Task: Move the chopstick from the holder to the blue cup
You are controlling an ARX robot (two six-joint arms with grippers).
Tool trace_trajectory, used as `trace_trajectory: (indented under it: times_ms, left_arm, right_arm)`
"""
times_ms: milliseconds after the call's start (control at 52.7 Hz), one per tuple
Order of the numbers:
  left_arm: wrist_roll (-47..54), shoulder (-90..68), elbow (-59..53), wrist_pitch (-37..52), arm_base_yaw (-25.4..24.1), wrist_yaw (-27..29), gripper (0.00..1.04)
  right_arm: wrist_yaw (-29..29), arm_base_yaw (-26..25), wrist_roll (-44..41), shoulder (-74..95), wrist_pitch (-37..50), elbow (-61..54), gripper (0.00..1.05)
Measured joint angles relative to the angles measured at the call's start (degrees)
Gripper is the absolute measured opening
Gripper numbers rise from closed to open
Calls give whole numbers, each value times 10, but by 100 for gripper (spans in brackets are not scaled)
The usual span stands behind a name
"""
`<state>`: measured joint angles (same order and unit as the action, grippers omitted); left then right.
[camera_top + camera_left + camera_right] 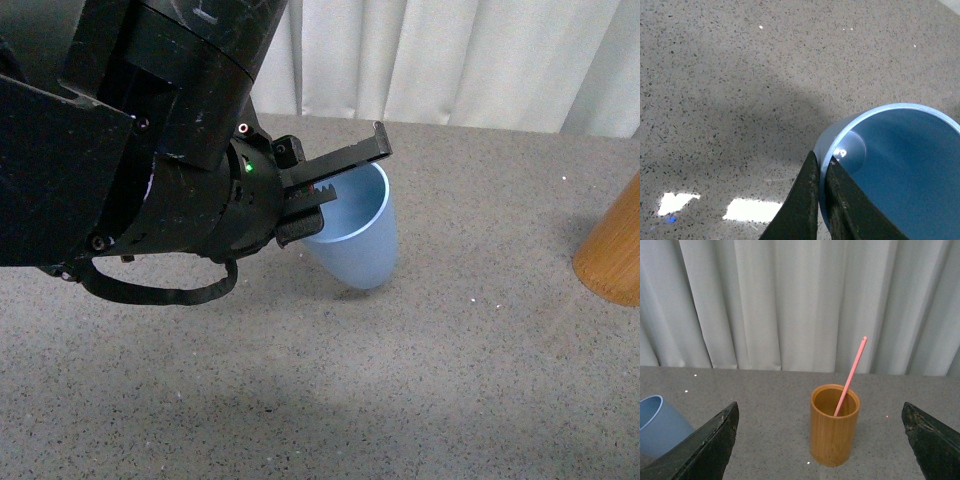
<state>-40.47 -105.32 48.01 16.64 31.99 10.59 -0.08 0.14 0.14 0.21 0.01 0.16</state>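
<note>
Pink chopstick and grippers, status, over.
Left gripper shut on rim of tilted light blue plastic cup. Right gripper open. Thin pink chopstick leaning in orange-brown wooden holder. Nothing blocking.

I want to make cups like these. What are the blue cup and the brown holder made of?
The blue cup looks like matte plastic: even light blue, smooth, thin rim. The holder looks like bamboo or wood, I can't tell which: orange-brown, faint upright grain, soft sheen.

Cup (358, 240) mid worktop (480, 380), tilted, its rim clamped in left end effector (350, 175), one jaw inside, one outside, holder (612, 250) well apart to cup's right, chopstick (850, 376) standing in holder, leaning, curtain (470, 60) behind worktop
</note>
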Motion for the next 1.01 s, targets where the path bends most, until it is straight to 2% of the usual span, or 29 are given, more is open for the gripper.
trace_trajectory:
  times_ms: [285,1006]
  left_arm:
    - [-9,-23,15,-9,1,46,4]
    - [-13,-38,31,-16,21,42,4]
  right_arm:
    - [0,0,0,0,0,0,95]
    - [0,0,0,0,0,0,95]
